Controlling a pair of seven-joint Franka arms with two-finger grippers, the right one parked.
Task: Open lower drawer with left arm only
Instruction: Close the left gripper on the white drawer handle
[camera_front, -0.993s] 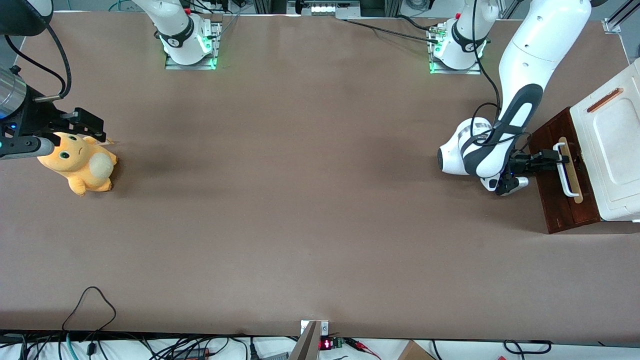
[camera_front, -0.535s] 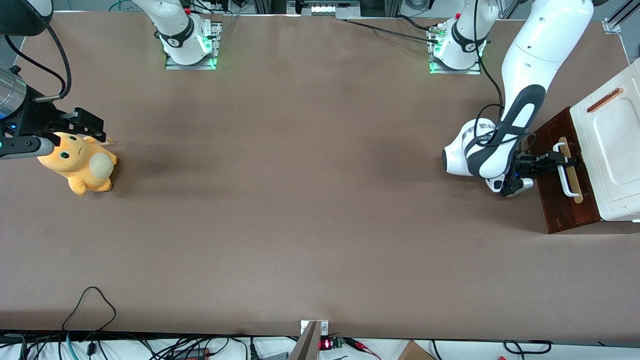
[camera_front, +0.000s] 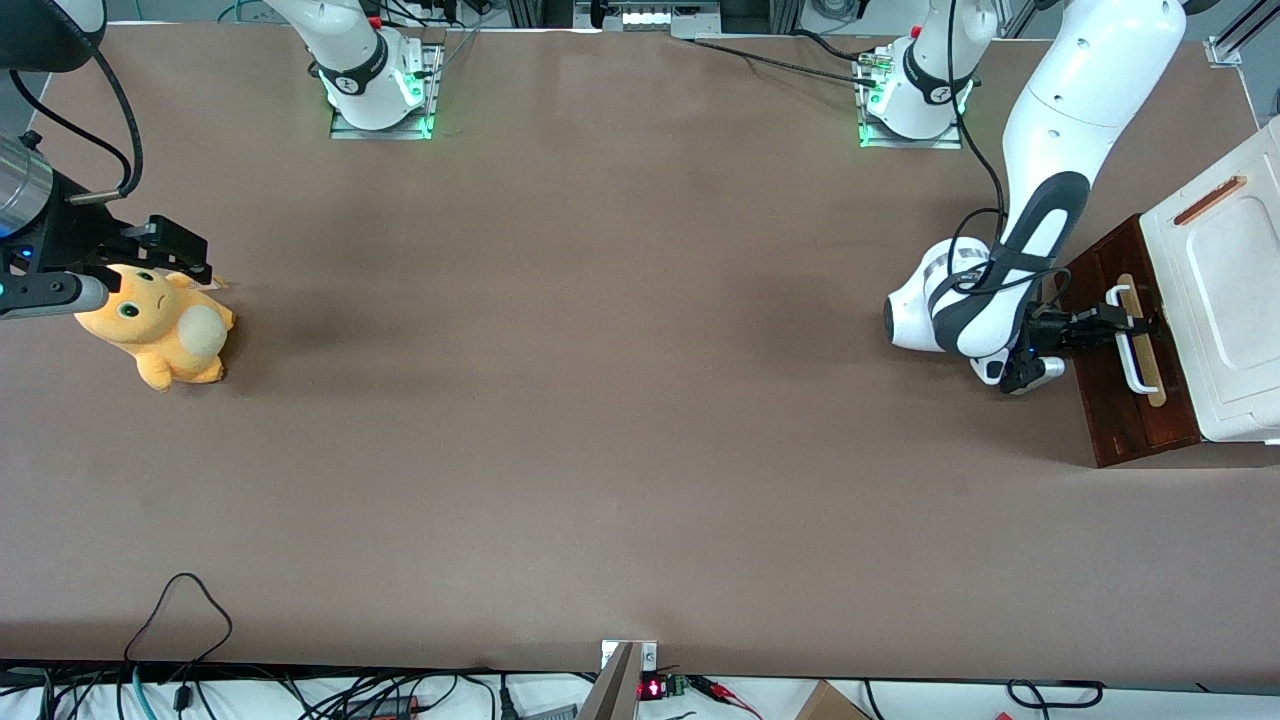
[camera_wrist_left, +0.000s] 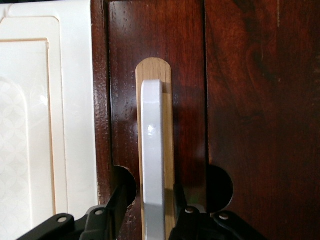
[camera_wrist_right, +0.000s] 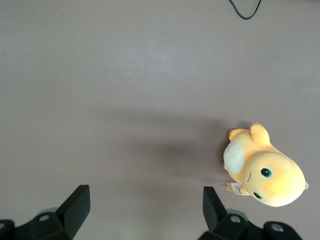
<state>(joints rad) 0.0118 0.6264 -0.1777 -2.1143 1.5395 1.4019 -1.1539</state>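
Cables (camera_front: 180, 640) run along the table's near edge, closest to the front camera. Plush toy (camera_front: 160, 325), yellow-orange with a pale belly, lies on the brown table (camera_front: 600, 400) toward the parked arm's end, on its side.

Lower drawer (camera_front: 1125, 340) sits toward the working arm's end of the table: dark reddish-brown wood front, with a pale wood strip (camera_wrist_left: 155, 75) carrying a white bar handle (camera_front: 1132, 342). No gap or pale interior shows, so the drawer looks closed as far as can be told. Just beside the drawer front, toward the table's end, is a white panel (camera_front: 1225, 270) with a small copper-coloured strip (camera_front: 1208, 200).

Gripper (camera_front: 1120, 324) of the left arm (camera_front: 1060, 130) is at the handle, near the bar end farther from the front camera. In the left wrist view the black fingers (camera_wrist_left: 117, 210) are spread, one on each side of the white bar (camera_wrist_left: 152, 165); a narrow gap shows between each finger and the bar, no clear contact. Two semicircular notches (camera_wrist_left: 220, 182) in the wood flank the strip close to the fingertips.

Arm bases (camera_front: 915, 100) with green lights sit farthest from the front camera.
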